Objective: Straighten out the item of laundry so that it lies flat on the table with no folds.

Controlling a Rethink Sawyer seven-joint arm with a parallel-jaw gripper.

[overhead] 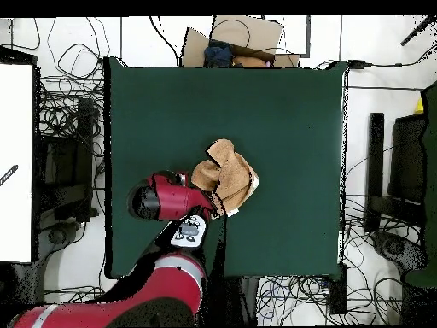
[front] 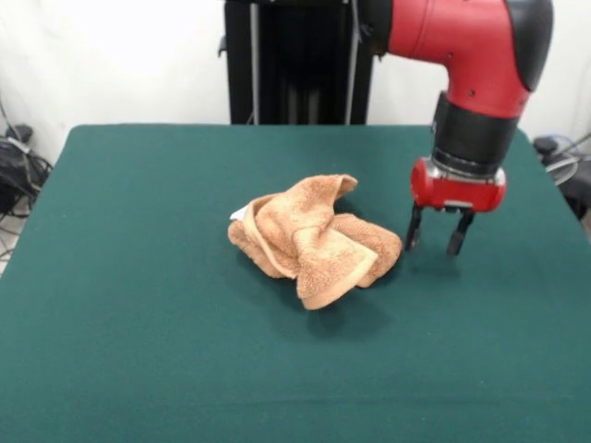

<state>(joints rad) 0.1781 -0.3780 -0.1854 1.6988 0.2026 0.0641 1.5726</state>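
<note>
The item of laundry (front: 312, 238) is an orange-tan towel, bunched into a crumpled heap with several folds near the middle of the table (front: 138, 305). A small white tag shows at its left edge in the front view. My gripper (front: 438, 237) hangs just to the right of the heap, fingers pointing down, open, with nothing between them and its tips close to the felt. In the overhead view the towel (overhead: 227, 175) lies beside the red arm's wrist (overhead: 171, 198), which hides the gripper itself.
The table's green top (overhead: 290, 111) stretches well beyond the towel on every side. Cables, monitors and boxes crowd the floor around the table (overhead: 60, 128). The arm's red elbow (front: 462, 46) looms over the far right.
</note>
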